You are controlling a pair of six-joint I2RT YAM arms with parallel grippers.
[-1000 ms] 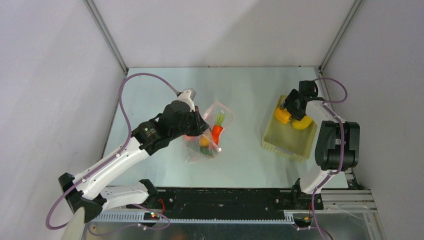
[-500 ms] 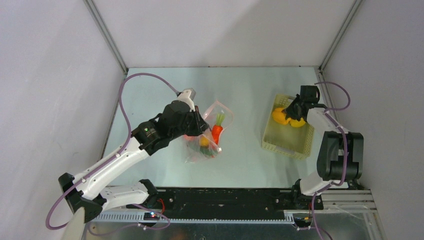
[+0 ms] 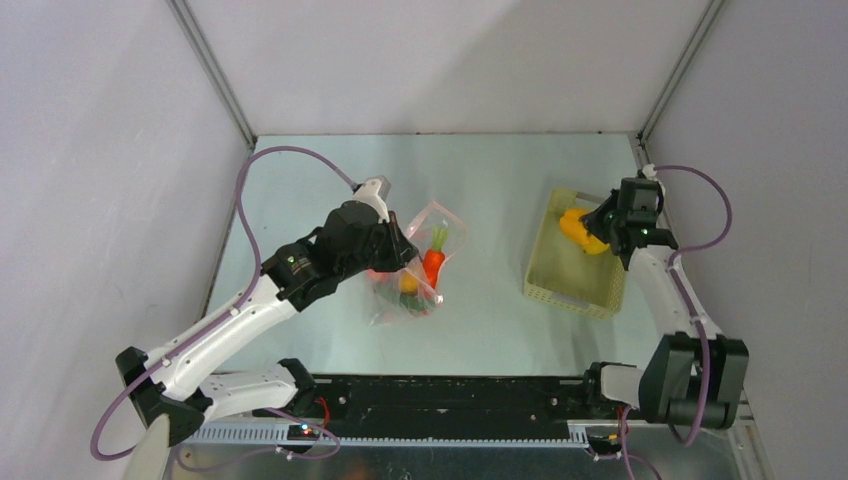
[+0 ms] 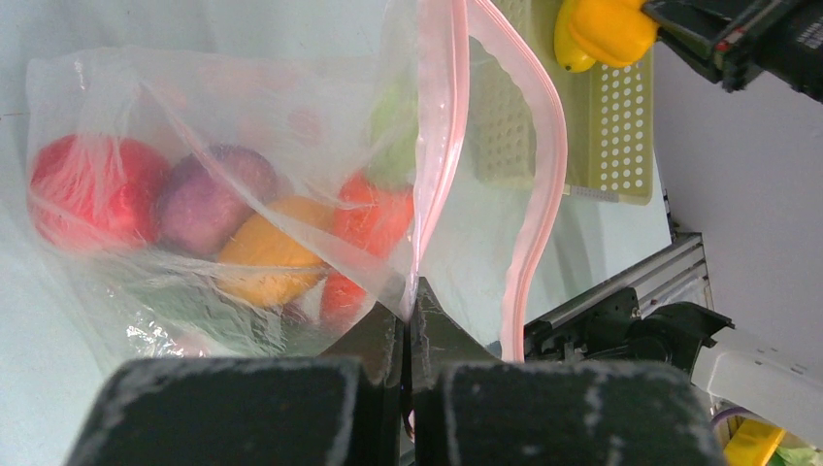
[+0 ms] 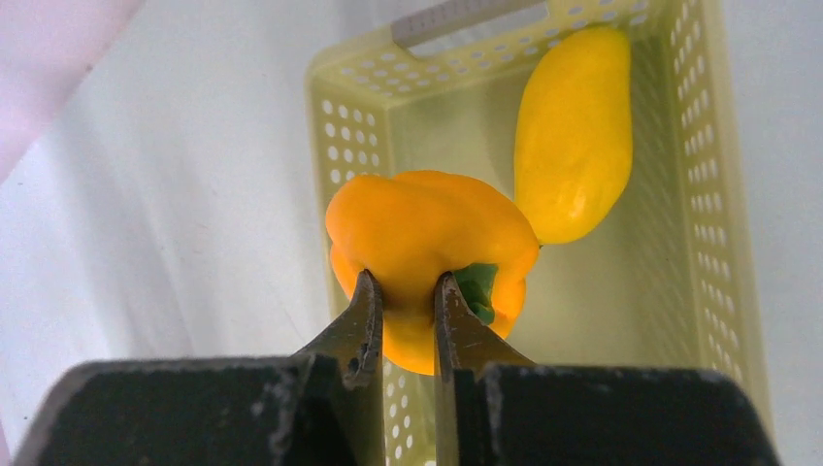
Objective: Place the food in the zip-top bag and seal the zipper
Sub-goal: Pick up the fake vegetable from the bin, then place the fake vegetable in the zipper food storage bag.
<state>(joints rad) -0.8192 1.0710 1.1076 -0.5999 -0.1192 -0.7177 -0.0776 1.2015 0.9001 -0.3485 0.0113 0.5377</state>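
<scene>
One orange pepper (image 5: 427,218) is clamped by the right gripper (image 5: 406,291) over the basket (image 5: 718,194) at three o'clock. The bag (image 4: 146,107) is pinched by the left gripper (image 4: 408,313).

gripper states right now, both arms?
Left gripper: closed, pinching the bag at its mouth edge.
Right gripper: closed, holding the orange pepper.

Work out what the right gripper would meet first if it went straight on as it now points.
Probably the yellow fruit in the basket, just beyond the orange pepper it holds; depth is unclear.
</scene>
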